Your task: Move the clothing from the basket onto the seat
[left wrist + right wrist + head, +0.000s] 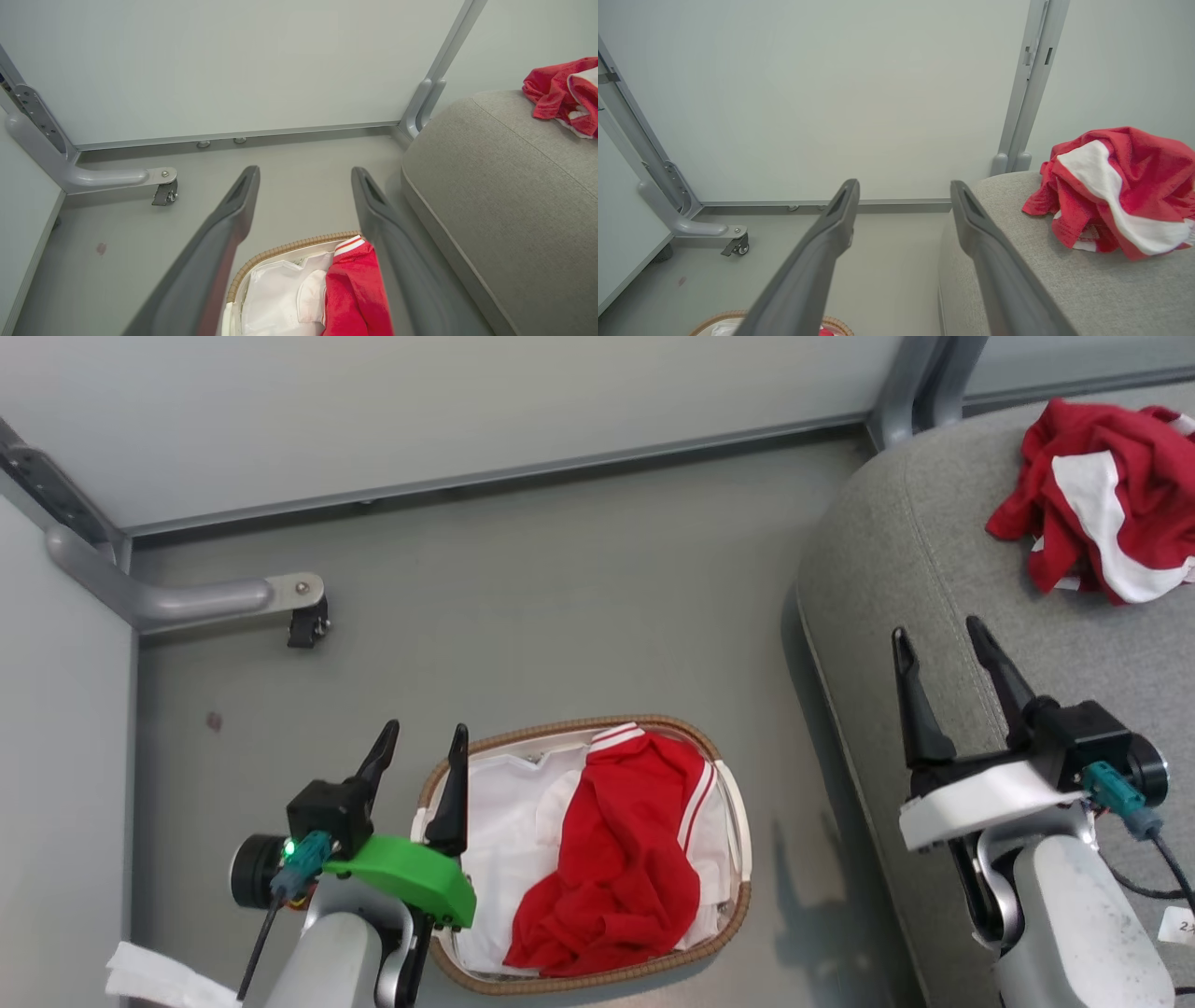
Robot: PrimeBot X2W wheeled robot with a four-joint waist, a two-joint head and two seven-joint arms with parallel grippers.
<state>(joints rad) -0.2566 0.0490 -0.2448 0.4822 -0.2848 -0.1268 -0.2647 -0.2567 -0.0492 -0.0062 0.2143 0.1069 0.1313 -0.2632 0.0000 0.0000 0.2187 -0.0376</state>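
My left gripper point(425, 728) hovers at the left edge of the basket point(560, 725), its jaws spread apart with nothing between them. In my head view one finger crosses the woven rim and the other sits over the floor point(560, 597) just outside the basket. Inside the basket a red garment point(625, 859) with white stripes lies crumpled on the white liner point(513, 803), stretching from the far rim to the near rim. To the right of the basket stands the grey seat point(934, 569), with a strip of floor between them. My right gripper point(936, 627) hangs over the seat's rounded edge, right of the basket, jaws wide apart and empty. Farther right of the basket and beyond it, a second red-and-white garment point(1111, 495) sits bunched on the seat, apart from the right gripper. Beyond the basket to the left, a grey caster foot point(306, 625) stands on the floor below a pale wall panel point(467, 401).
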